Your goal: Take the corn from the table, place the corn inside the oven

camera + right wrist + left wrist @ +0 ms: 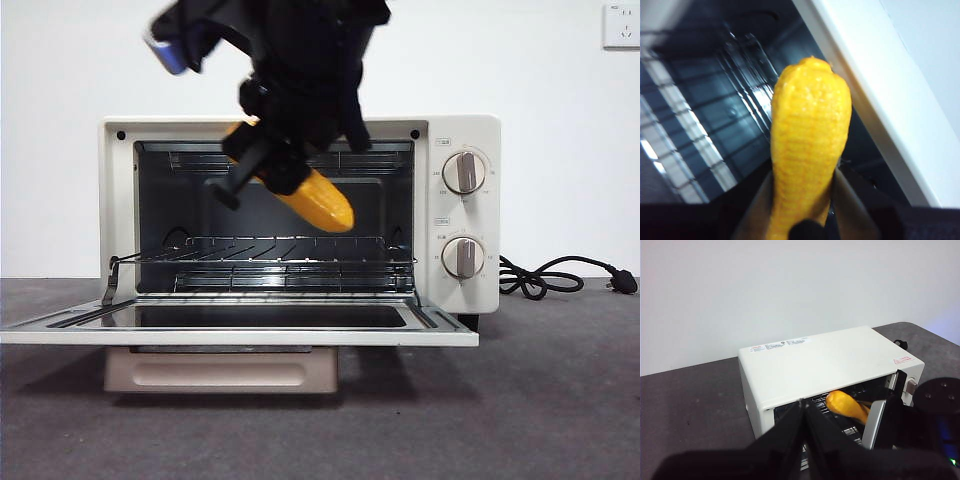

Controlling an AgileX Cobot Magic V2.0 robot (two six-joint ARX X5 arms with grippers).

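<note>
The yellow-orange corn (322, 202) hangs tilted in front of the open oven (465, 135), its free end pointing down into the upper part of the cavity above the wire rack (290, 250). My right gripper (270, 165) is shut on the corn (810, 145), reaching in from above. In the right wrist view the cob points at the dark oven interior under the cream top frame (880, 95). My left gripper (803, 404) is shut on nothing and hovers high in front of the oven (825, 360); from there the corn (846, 405) shows at the opening.
The oven door (240, 335) lies folded down flat over the table (550, 400), sticking out toward the front. A black power cord (550, 275) lies coiled to the right of the oven. A wall socket (622, 25) sits at the upper right.
</note>
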